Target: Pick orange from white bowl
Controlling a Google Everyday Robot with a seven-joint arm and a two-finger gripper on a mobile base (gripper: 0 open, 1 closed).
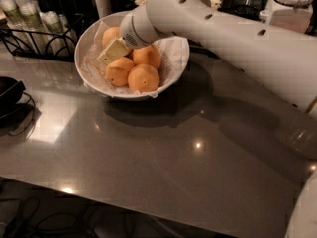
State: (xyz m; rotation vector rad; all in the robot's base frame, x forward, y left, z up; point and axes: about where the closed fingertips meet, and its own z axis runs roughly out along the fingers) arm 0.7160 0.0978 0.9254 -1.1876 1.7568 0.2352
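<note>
Now, the white bowl [174, 68] stands on the grey desk [163, 172] close to its far edge, nearer the far left corner than the right, and it is lined with crinkled white paper [94, 71]. Four oranges lie in it. The front orange [144, 78], a shade the largest, rests at the near side of the bowl, touching the left orange [119, 72] beside it and the middle orange [147, 56] behind it. The back orange [111, 33] sits at the far left of the bowl and is partly hidden. The white arm [237, 38] reaches in from the desk's right side, crossing above the far edge, and its tool [113, 52] is down inside the bowl, its pale yellow finger tilted beside the back orange and just above the left one. Whether the tool is open or closed I cannot tell, and no orange is lifted clear of the others. A black dish [7, 90] sits at the left edge of the desk, well apart from the bowl. A wire rack [34, 38] holding bottles stands at the far left corner, and a lidded jar [292, 6] stands behind the arm at the far right.
</note>
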